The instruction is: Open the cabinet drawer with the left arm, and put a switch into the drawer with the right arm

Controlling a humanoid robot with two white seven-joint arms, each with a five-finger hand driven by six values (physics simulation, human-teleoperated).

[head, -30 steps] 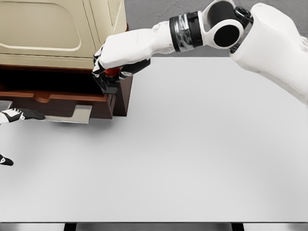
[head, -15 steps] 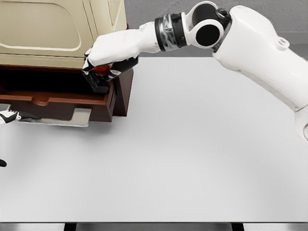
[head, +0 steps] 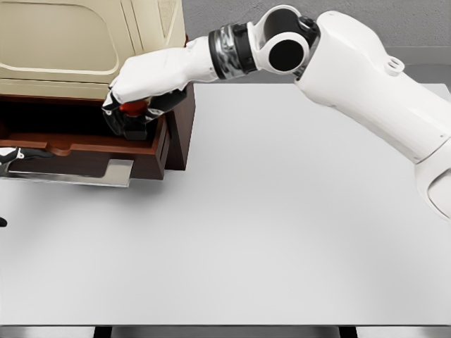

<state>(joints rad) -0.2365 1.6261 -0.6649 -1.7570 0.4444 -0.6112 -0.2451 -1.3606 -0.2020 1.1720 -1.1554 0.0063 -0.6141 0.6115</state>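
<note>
The right hand point(head: 130, 105) hangs over the right end of the open drawer point(head: 84, 148), its fingers curled around the switch point(head: 131, 108), which shows only as a small red cap over a dark boxy body between the black fingertips. What the release turns on is whether the switch sits inboard of the drawer's right wall: from the head view it appears above the dark interior, just left of that wall and level with the rim, so the drop looks short and nearly straight down, though depth along the camera's line cannot be judged firmly. The drawer's long axis runs left to right across the picture, leaving more room to the left of the hand than to the right. The left hand point(head: 14, 153) is at the far left edge by the drawer front; only dark fingertips show and I cannot tell whether they hold the handle. The cabinet point(head: 77, 42) has a cream, smooth, panelled upper body over reddish-brown wood with a carved front lip, and a pale grey metal plate point(head: 113, 172) juts from beneath. The table point(head: 282, 225) is matte, flat white.
</note>
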